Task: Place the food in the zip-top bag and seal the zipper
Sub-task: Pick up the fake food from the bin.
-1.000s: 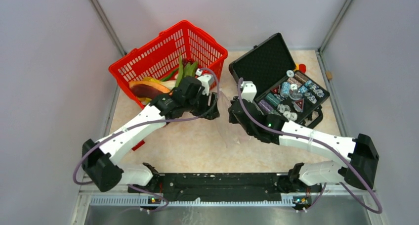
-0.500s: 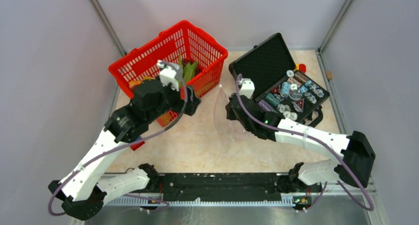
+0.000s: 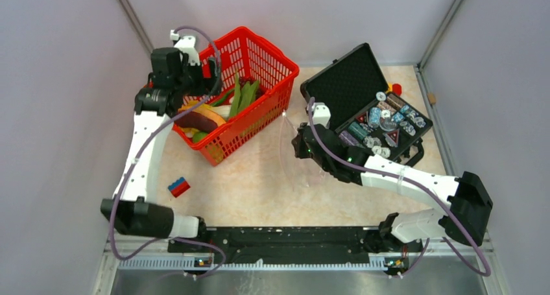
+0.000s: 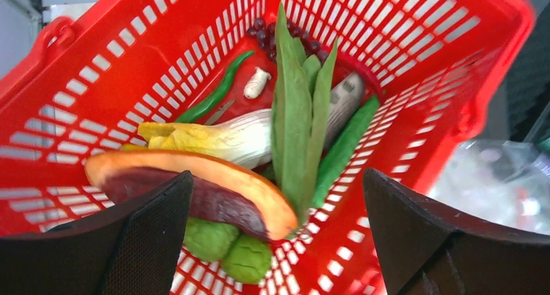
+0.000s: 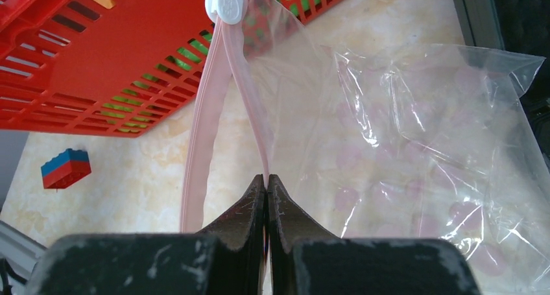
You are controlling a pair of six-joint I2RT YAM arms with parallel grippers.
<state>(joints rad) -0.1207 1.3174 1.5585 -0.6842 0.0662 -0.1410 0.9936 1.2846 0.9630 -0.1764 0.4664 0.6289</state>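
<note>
Two grippers are at work on opposite sides of the table. The left gripper (image 3: pixel 206 73) hangs over the far left part of the red basket (image 3: pixel 259 117) with its jaws spread as wide as they go and nothing between them. The food lies directly below it, on the basket floor, apart from the fingers (image 4: pixel 136 243). From the left wrist view, an orange curved piece (image 4: pixel 194 172) with a dark red face lies nearest. Two green round fruits (image 4: pixel 224 246) are tucked under it, and a pale yellow leafy piece (image 4: pixel 207 136) lies just beyond it. Long green pods (image 4: pixel 292 113) run towards the far wall, where dark grapes (image 4: pixel 285 32) sit.

The right gripper (image 5: pixel 266 181) is to the right of the basket, its jaws pressed fully together on one side of the pink zipper (image 5: pixel 198 146). The two pink strips part beyond the jaws, so the mouth stands open, and they meet again at a white slider (image 5: pixel 226 3) close to the basket wall. The clear bag (image 5: pixel 421 146) spreads crinkled over the table (image 3: pixel 246 191) between the basket and the black case (image 3: pixel 350 78) of chips (image 3: pixel 382 123). A small red-and-blue block (image 3: pixel 179 187) lies on the table, near the basket's near corner.
</note>
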